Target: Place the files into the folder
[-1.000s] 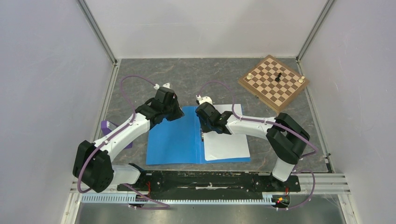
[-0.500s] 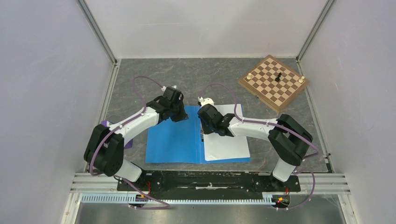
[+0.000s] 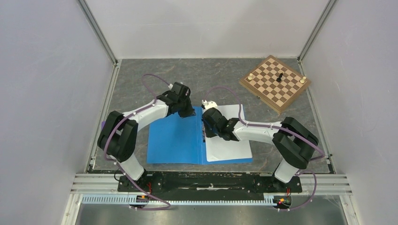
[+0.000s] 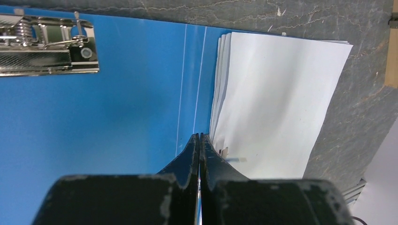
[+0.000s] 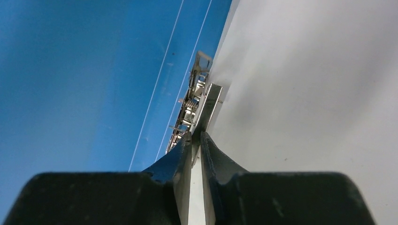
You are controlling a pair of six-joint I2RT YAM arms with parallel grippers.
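Left wrist: left gripper [image 4: 200,136] clenched shut over folder [image 4: 117,117] — right gripper [image 5: 196,135] pinches its metal clip [image 5: 201,101].

Quick tally fwiw: 2 arms, left arm [image 3: 145,112] + right arm [image 3: 258,131], w/ 1 gripper each (left gripper [image 4: 199,137], right gripper [image 5: 196,136]), 2 fingers [image 4: 190,154] apiece. 1 folder [image 3: 173,140]. 1 stack of files [image 3: 230,146], at least 3 sheet edges showed, couldn't count past that tbh. 2 clips: far clip [image 4: 47,44] by the folder's edge and spine clip [image 5: 199,101] beside the fold. 1 chessboard [image 3: 274,93] w/ 3 pieces on it: left pale piece [image 3: 251,76], right pale piece [image 3: 303,80], black piece [image 3: 280,77] btw them, so 2 pale + 1 black.
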